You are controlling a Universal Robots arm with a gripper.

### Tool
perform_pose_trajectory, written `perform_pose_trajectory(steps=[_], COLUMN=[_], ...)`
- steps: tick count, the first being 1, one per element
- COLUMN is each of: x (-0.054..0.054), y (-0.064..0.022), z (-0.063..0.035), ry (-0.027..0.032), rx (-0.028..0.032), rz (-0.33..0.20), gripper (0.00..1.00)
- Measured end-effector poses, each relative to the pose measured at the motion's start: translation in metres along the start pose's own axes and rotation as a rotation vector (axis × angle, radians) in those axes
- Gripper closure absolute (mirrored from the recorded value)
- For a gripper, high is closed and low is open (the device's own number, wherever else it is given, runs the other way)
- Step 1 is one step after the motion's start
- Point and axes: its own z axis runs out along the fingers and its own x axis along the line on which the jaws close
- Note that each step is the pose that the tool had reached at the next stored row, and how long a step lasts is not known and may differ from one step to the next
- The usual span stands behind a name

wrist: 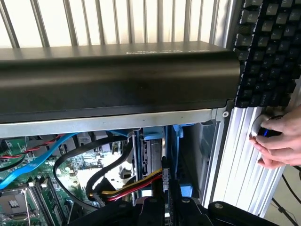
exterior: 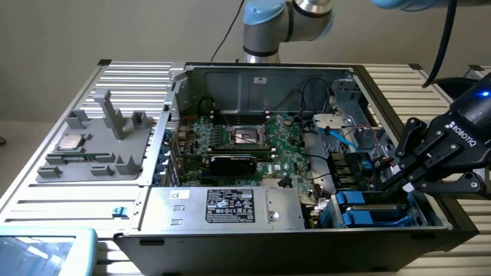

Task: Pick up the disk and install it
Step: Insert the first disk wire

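Note:
The disk (exterior: 359, 198), grey with bright blue rails, lies in the drive bay at the near corner of the open computer case, on the exterior view's right. A second blue-railed unit (exterior: 367, 218) sits beside it. My gripper (exterior: 404, 185) hangs just over the bay's outer edge, its black fingers drawn together and shut. In the wrist view the fingertips (wrist: 163, 190) point down at the disk (wrist: 151, 151), seen edge-on with a blue end tab. I cannot tell whether the tips touch it.
The motherboard (exterior: 245, 141) and cables fill the case (exterior: 253, 80); a silver power supply (exterior: 230, 208) sits at its front. A grey fixture tray (exterior: 92, 149) holding a processor chip lies at the exterior view's left. A person's hand (wrist: 277, 141) rests on a mouse beside a keyboard (wrist: 268, 52).

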Motion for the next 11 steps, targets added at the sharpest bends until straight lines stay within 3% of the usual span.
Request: perform_pose_trajectory(steps=[3,11], x=[0.0008,0.0041], y=[0.0014,0.0037], z=[-0.0005,0.0005], ry=[0.0011,0.0132], rx=[0.0013,0.0120], rz=[0.002,0.025], gripper=[0.84,0.84])
